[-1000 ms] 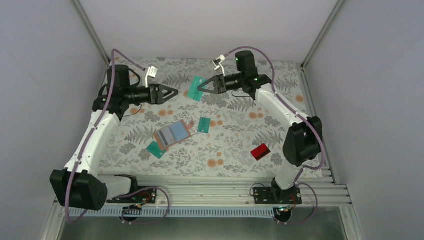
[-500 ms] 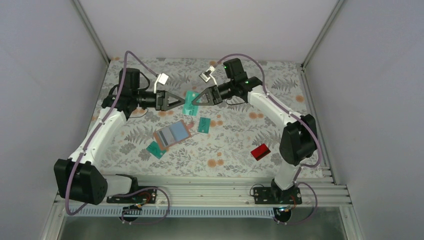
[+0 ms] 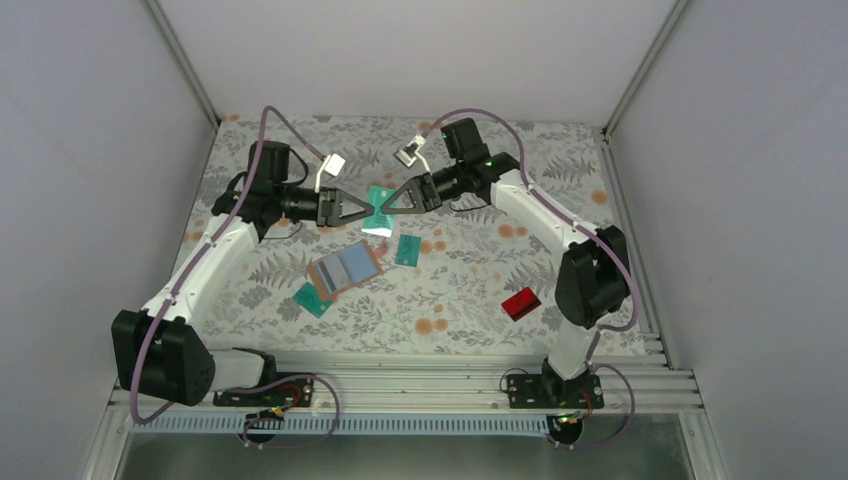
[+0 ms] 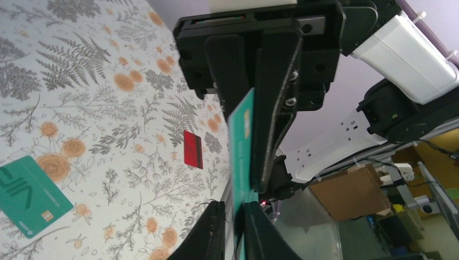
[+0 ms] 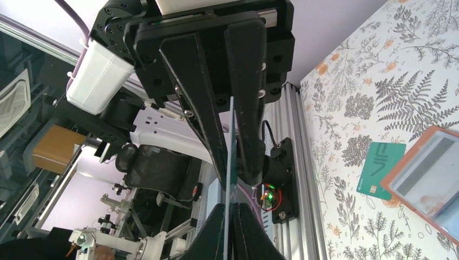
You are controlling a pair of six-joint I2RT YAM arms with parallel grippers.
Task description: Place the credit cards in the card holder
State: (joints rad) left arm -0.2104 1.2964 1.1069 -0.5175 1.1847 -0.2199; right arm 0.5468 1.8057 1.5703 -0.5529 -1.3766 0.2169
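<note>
Left gripper [image 3: 356, 210]: raised over the far middle of the table, jaws drawn in on either side of the held teal card's free edge. I cannot tell whether they are pressing it yet.
Near-left teal card [image 3: 312, 299]: flat on the floral cloth [image 3: 470, 290], just beside the holder's near-left corner.
Card holder [image 3: 374, 262]: tan pouch lying flat, below the two grippers. Grey and pale card faces show at it, but I cannot tell if they are tucked in or only on top.
Held teal card [image 3: 378, 200]: off the table, on edge between the two grippers.
Right gripper [image 3: 388, 203]: clamped on the card's other end, fingertips flat against both faces.
Middle teal card [image 3: 407, 250]: flat on the cloth, just right of the holder.
Red card [image 3: 521, 303]: flat, well apart to the right.
Handling: probably very light, thin, stiff plastic with a slight flex. The glossy faces are likely to slip under a weak pinch.
Where to hold: pads on both faces near one short end, leaving the other end free to enter the holder's slot.
</note>
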